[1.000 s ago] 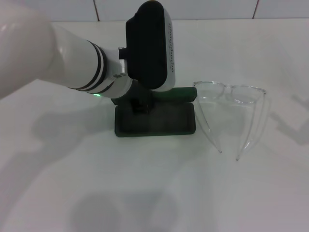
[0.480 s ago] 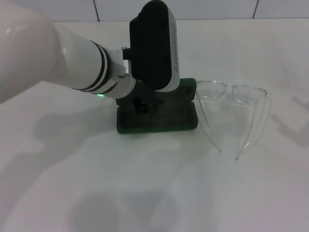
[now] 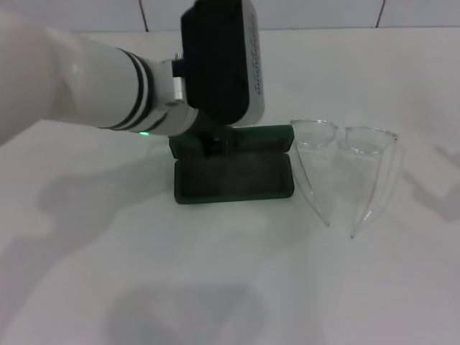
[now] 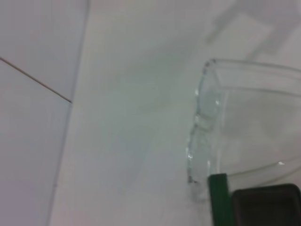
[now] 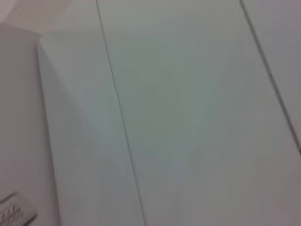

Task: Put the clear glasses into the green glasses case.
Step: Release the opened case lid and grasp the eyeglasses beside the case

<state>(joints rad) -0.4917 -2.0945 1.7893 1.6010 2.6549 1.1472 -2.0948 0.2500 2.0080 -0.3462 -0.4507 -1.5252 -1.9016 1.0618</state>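
Observation:
The green glasses case (image 3: 233, 180) lies open in the middle of the white table, its lid (image 3: 262, 136) standing up along the far side. My left gripper (image 3: 215, 146) hangs over the case's far left part, by the lid, largely hidden under its own black wrist housing (image 3: 219, 61). The clear glasses (image 3: 345, 169) rest right of the case, lens away from me, arms unfolded toward me, almost touching the case's right end. In the left wrist view the clear glasses (image 4: 211, 117) sit beside a corner of the green glasses case (image 4: 217, 197). My right gripper is out of view.
The white table (image 3: 230, 287) spreads out around the case and glasses. A tiled wall (image 3: 309, 13) runs along the table's far edge. The right wrist view holds mostly pale wall tiles (image 5: 188, 117).
My left wrist has drawn back from the case and shifted slightly left, uncovering more of the lining and lid. The case sits a little farther right than a second ago. The glasses have not moved.

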